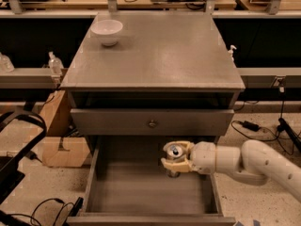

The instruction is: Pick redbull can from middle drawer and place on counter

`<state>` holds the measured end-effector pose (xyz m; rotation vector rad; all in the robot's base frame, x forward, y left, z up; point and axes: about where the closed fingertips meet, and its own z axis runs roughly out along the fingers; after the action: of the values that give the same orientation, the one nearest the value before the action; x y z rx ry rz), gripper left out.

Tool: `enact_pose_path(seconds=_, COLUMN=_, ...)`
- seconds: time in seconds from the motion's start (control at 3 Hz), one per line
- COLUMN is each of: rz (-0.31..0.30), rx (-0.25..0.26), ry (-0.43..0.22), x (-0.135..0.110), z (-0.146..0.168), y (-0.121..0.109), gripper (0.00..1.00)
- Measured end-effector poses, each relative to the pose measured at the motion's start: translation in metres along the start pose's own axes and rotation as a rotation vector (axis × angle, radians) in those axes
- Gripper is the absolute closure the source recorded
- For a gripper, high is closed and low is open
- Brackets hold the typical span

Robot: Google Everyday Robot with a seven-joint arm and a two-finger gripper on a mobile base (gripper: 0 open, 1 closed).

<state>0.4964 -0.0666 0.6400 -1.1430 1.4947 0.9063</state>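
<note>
Far left, a cardboard box [59, 142] sits on the floor beside the cabinet, and a small clear bottle [54, 63] stands on the shelf above it. Moving right, the white bowl [107, 31] rests on the far left corner of the table [164, 60], the grey cabinet's flat top, well apart from everything else. Below the top, a slightly open drawer's front [117, 122] shows its little brass knob [152, 123] dead centre.

Under that, the middle drawer [141, 192] is pulled out toward the near side, its flat floor and low side walls in plain sight. And here is the action: the redbull can [175, 151] is held upright in the air above the drawer's right half, toward the far end, its shiny silver top facing up. The claw [167, 156] is clenched on it, one cream finger on the far side of the can and one on the near side, both touching it. The can's base is clear of the drawer floor.

The white arm [249, 161] reaches in from the right, crossing over the drawer's right wall. Far right, cables [249, 125] trail across the speckled floor.
</note>
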Motion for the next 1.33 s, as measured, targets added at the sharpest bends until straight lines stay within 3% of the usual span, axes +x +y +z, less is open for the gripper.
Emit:
enact_pose_path(seconds=0.33, rz=-0.003, rx=0.073, ry=-0.009, x=-0.089, z=-0.041, y=-0.013, gripper=1.0)
enact_pose_path(seconds=0.67, rz=0.013, rx=0.134, ry=-0.02, x=-0.165, z=-0.068, y=-0.04, gripper=1.0)
enact_pose_path(seconds=1.0, rz=0.086, rx=0.272, ry=-0.053, x=-0.252, z=-0.096, y=-0.11, gripper=1.0)
enact_pose_path(seconds=1.33, rz=0.127, rx=0.346, ry=-0.049, x=-0.268, z=-0.083, y=-0.152, gripper=1.0)
